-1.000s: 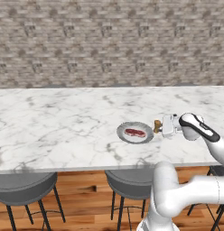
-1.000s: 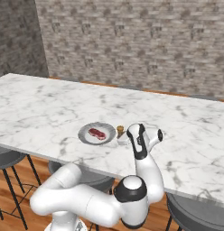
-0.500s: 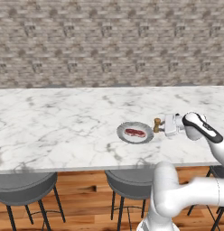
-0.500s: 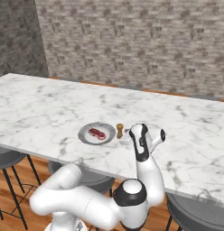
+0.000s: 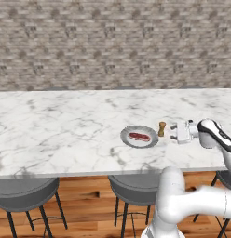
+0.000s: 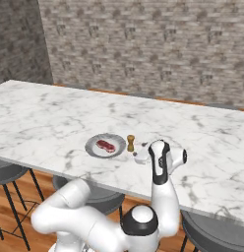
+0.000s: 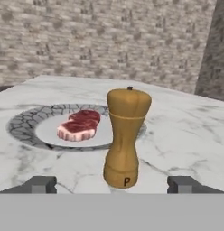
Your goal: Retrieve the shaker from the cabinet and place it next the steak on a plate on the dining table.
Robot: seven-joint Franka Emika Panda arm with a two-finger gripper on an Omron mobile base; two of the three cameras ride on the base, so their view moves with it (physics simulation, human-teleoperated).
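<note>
Two things sit close together on the dining table (image 5: 66, 130) in the left base view: the plate (image 5: 139, 136) carrying the steak (image 5: 139, 136), and the shaker (image 5: 161, 128) standing upright just beside the plate's rim on the arm's side. The gripper (image 5: 173, 132) hangs level with the shaker, a small gap between them, its fingers pointing toward it; that spot suits the task, since the shaker belongs next to the meat, not on it.

From the right base view, the same row reads plate (image 6: 105, 145), steak (image 6: 106, 145), shaker (image 6: 130, 143), then the white hand just beside it. The shaker stands free on the marble, off the plate, around the middle of the table's depth.

Looking along the hand view, the shaker (image 7: 125, 136) is centred and upright, with the plate (image 7: 23, 125) and steak (image 7: 79, 124) behind it to the left. The two fingertips (image 7: 39, 184) stand far apart at either side, touching nothing, so the claw is wide and empty. Judging by this, the placing looks done, and a straight pull-back would avoid tipping the shaker.
</note>
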